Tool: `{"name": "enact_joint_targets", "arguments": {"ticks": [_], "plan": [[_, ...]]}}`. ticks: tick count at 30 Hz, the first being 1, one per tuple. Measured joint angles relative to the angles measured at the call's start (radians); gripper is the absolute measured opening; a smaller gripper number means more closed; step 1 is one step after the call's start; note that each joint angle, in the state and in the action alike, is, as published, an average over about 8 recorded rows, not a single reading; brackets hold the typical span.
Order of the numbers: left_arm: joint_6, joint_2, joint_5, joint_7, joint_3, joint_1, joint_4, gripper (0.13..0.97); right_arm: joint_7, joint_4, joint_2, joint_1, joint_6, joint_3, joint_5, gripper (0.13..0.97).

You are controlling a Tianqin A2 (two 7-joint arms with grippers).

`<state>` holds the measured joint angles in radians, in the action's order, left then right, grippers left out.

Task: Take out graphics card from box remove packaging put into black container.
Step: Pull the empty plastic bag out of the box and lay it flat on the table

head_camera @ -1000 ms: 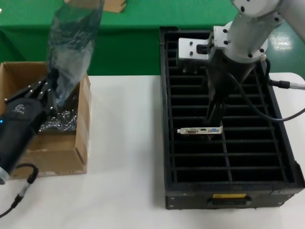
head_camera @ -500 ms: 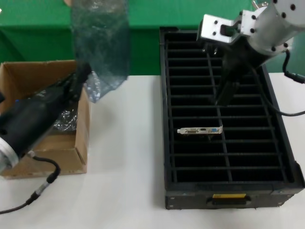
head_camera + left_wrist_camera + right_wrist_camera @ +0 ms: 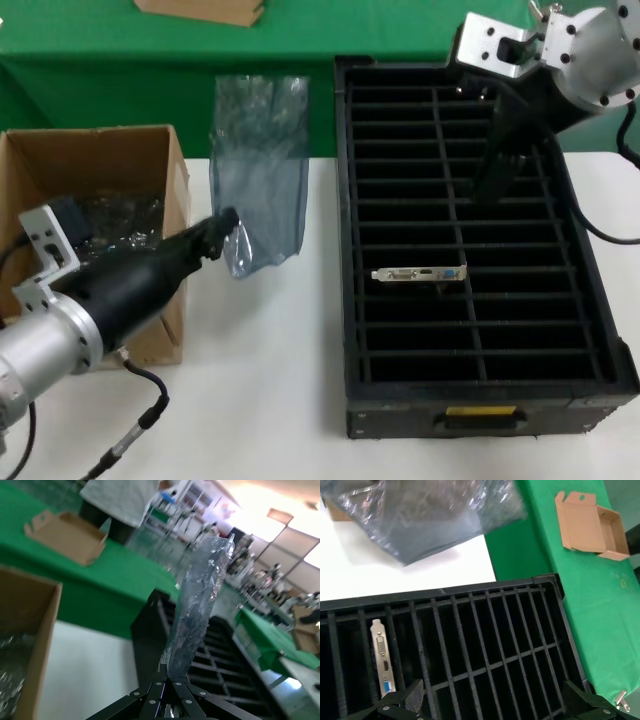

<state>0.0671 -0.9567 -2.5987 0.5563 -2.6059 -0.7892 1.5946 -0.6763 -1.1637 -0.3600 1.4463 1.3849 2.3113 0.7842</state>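
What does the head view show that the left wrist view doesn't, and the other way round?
Only the head view shows the graphics card standing in a slot, the right gripper above the black container, and the container's yellow label. Only the left wrist view shows a person in white and shelving behind the green table. Both show the packaging held upright by the left gripper, the box and the container.

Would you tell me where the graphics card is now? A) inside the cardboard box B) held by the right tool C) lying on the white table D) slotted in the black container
D: the graphics card stands in a slot of the black container, its silver bracket facing up.
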Motion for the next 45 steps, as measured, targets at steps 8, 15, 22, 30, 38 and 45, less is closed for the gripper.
{"name": "enact_joint_targets", "arguments": {"ticks": [8, 15, 22, 30, 38, 45], "plan": [[0.014, 0.046, -0.132, -0.041, -0.129, -0.072, -0.095, 0.139, 0.013, 0.01, 0.013, -0.004, -0.008, -0.022, -0.031, 0.966], [-0.01, 0.11, -0.151, -0.025, -0.145, -0.067, -0.185, 0.139, 0.011, -0.005, 0.018, -0.009, 0.006, -0.037, -0.056, 0.966], [-0.025, 0.159, -0.154, -0.02, -0.147, -0.059, -0.246, 0.139, 0.004, -0.032, 0.009, -0.026, 0.023, -0.054, -0.072, 0.966], [-0.025, 0.182, -0.154, -0.033, -0.147, -0.059, -0.27, 0.149, 0.003, -0.052, -0.004, -0.047, 0.032, -0.075, -0.081, 0.966], [-0.017, 0.189, -0.154, -0.044, -0.147, -0.063, -0.275, 0.203, 0.011, -0.054, -0.009, -0.061, 0.031, -0.092, -0.086, 0.966], [0.002, 0.193, -0.154, -0.057, -0.147, -0.066, -0.278, 0.289, 0.018, -0.053, -0.011, -0.066, 0.031, -0.102, -0.09, 0.966]]}}
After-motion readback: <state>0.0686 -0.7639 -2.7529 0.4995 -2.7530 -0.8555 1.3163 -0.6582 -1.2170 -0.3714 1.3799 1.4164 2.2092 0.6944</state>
